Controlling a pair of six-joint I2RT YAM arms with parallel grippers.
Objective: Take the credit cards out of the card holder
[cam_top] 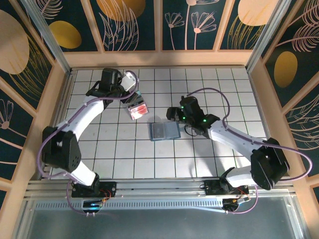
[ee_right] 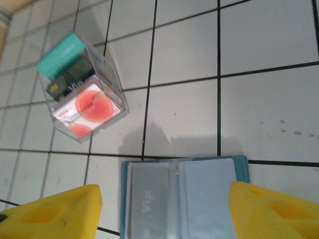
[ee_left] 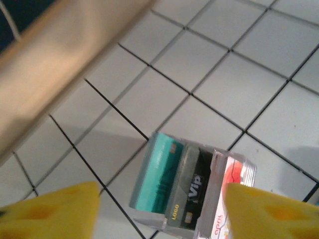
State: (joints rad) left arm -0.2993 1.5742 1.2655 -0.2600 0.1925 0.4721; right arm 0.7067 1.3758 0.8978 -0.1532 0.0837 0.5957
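two grippers, you'll see, both wide: the right gripper (ee_right: 164, 191) straddles the open holder (cam_top: 164, 131) at mid-frame; further up-left, the left gripper (ee_left: 160, 189) spreads over a clear box (cam_top: 138, 108) with teal, black and red cards (ee_left: 192, 186) inside.

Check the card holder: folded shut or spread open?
Spread open: the card holder lies flat on the tiles, both pale inner halves facing up, teal edge around them.

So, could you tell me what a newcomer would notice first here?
A clear box left of centre on the white tiled table, holding teal, black and red-white credit cards, sits by the open left pincer. At the centre, the teal card holder lies open beside the open right pincer.
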